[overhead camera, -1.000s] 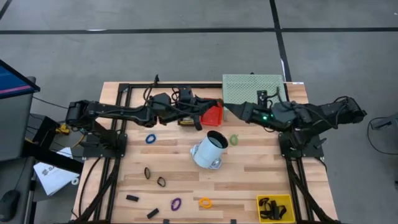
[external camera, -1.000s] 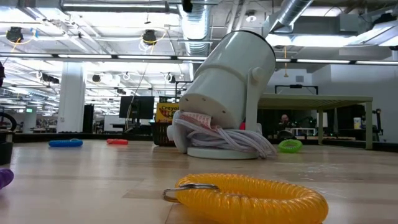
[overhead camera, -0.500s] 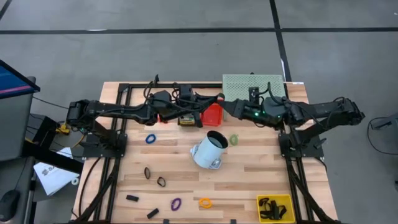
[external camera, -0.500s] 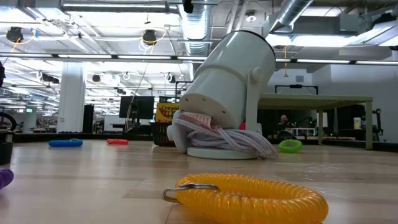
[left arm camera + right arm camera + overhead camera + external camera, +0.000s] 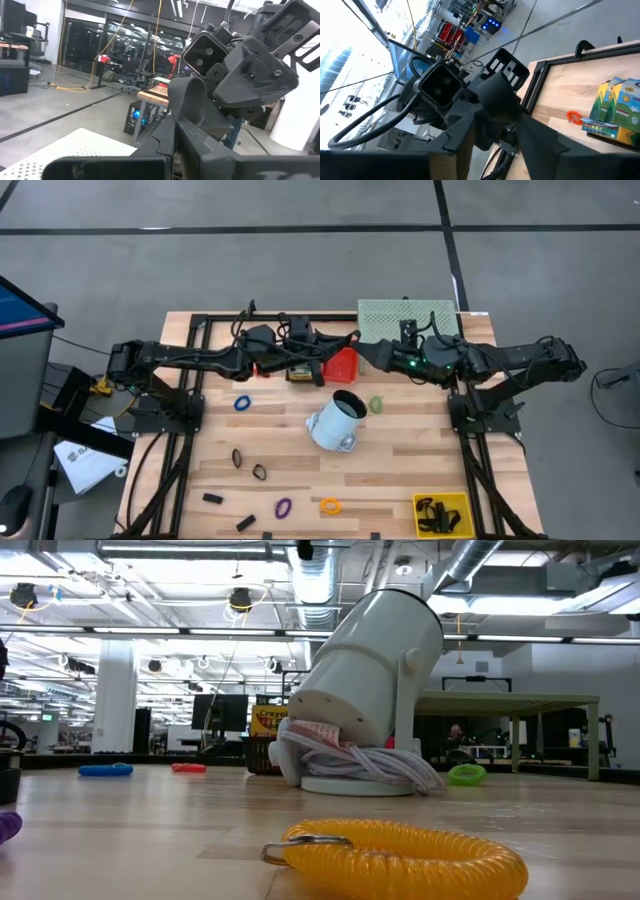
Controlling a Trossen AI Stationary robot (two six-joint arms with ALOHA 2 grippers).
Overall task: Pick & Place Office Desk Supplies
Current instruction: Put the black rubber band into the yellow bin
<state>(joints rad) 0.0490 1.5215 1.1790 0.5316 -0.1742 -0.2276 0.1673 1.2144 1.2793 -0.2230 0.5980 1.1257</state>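
Note:
Both grippers meet tip to tip above the table's far middle, over a red bin. My left gripper is shut and points at my right gripper, which faces it closely. In each wrist view the other arm's gripper fills the middle: the right gripper and the left gripper. I cannot tell whether a small item sits between them. A crayon box lies beside the red bin. Rubber-band rings lie loose on the table: blue, green, purple and orange. My left gripper is shut, level above the red bin, with its tips up against the right gripper. The two grippers' dark parts overlap there, so I cannot tell whether it holds an item or touches the right gripper.
A white cylinder lies tipped on its base mid-table. A green mesh tray sits at the far right, and a yellow bin with black clips at the near right. Black clips and black rings lie at the near left.
My right gripper has gone toward the table's left edge, up to the left gripper's tips over the red bin, and has then stayed there. The things on the table lie as before.

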